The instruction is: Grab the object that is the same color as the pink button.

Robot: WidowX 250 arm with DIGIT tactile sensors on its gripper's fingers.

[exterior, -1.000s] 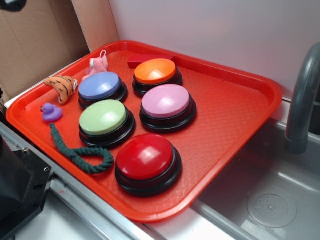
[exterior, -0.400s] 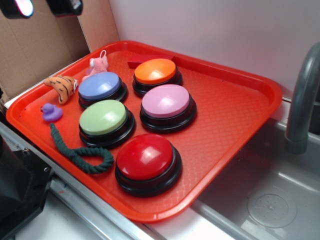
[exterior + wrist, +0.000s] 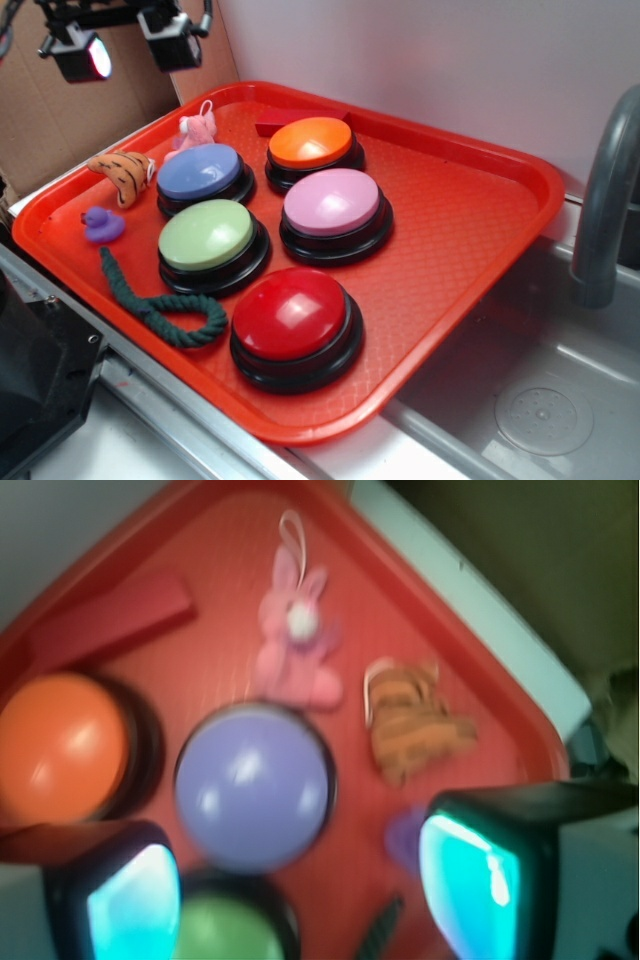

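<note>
Where blue button touches: pink plush.

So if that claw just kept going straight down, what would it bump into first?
Probably the blue button, which sits between the open gripper fingers in the wrist view; the pink plush lies just beyond. Depth is unclear.

Blurred pink plush bunny touching blue button, tiger plush beside, tool fingers spread

Tray: we see a red tray.
Buttons on it: pink button, red, orange, green, blue.
Toys on it: pink plush, tiger, purple duck, green rope.
</note>
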